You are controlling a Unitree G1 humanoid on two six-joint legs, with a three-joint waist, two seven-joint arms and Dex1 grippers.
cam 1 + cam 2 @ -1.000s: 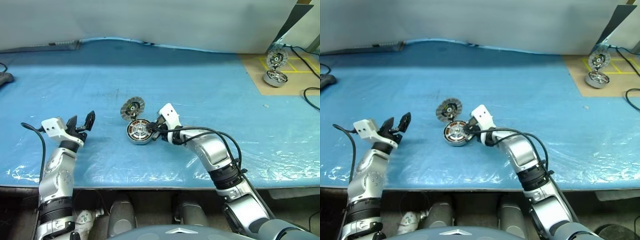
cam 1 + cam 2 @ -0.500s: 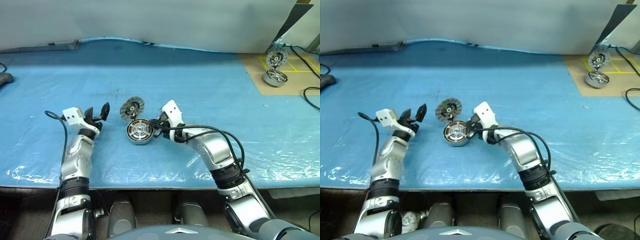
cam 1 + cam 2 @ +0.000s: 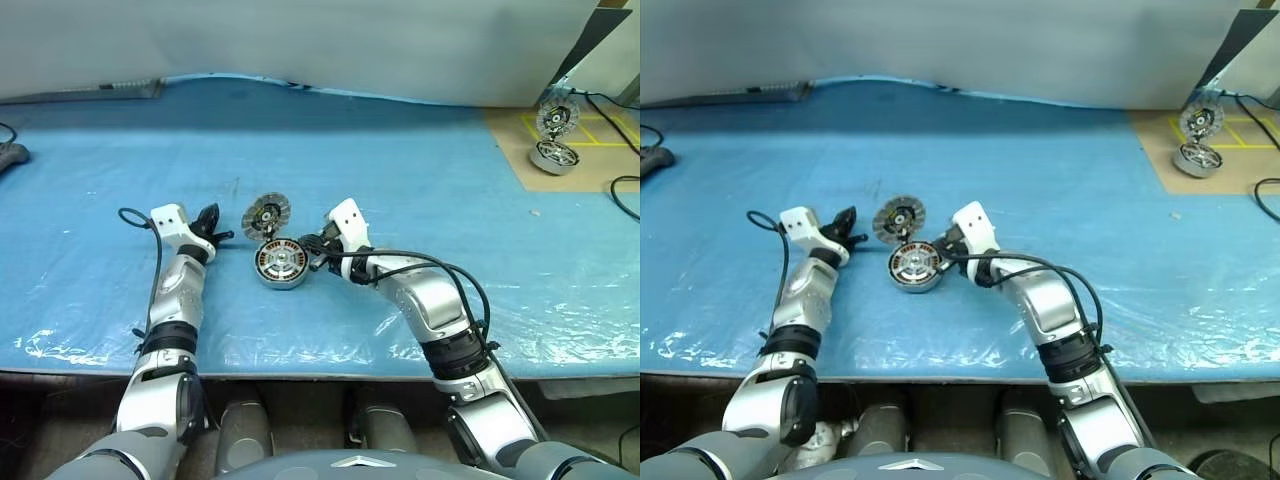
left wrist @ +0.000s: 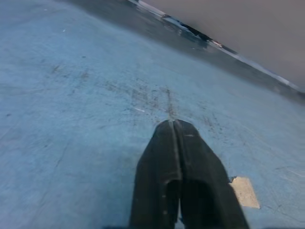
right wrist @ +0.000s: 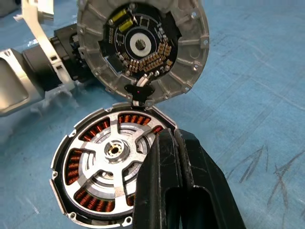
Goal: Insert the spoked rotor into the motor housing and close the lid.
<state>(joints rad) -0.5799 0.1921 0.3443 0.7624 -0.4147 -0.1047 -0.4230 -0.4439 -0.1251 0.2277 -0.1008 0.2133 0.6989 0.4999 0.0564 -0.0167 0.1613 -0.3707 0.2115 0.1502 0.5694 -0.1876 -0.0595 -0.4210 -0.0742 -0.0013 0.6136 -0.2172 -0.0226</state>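
Note:
The motor housing (image 3: 279,263) lies on the blue table, its copper windings (image 5: 78,160) showing. The spoked rotor (image 5: 112,150) sits inside it, hub up. The lid (image 3: 265,214) stands open, hinged at the housing's far edge, ribbed face with dark centre (image 5: 143,45) turned my way. My right gripper (image 3: 312,250) is shut, fingertips (image 5: 167,138) over the housing's near-right rim with nothing between them. My left gripper (image 3: 215,230) is shut and empty, just left of the lid; its fingers (image 4: 174,138) press together above the table.
A second motor unit (image 3: 551,153) with raised lid (image 3: 555,117) rests on a brown board at the far right, beside black cables (image 3: 622,185). A dark object (image 3: 8,155) lies at the table's left edge. The table's front edge (image 3: 300,350) runs close below both arms.
My left gripper has shut and travelled forward and rightward, ending close beside the lid. The right gripper has stayed at the housing's rim.

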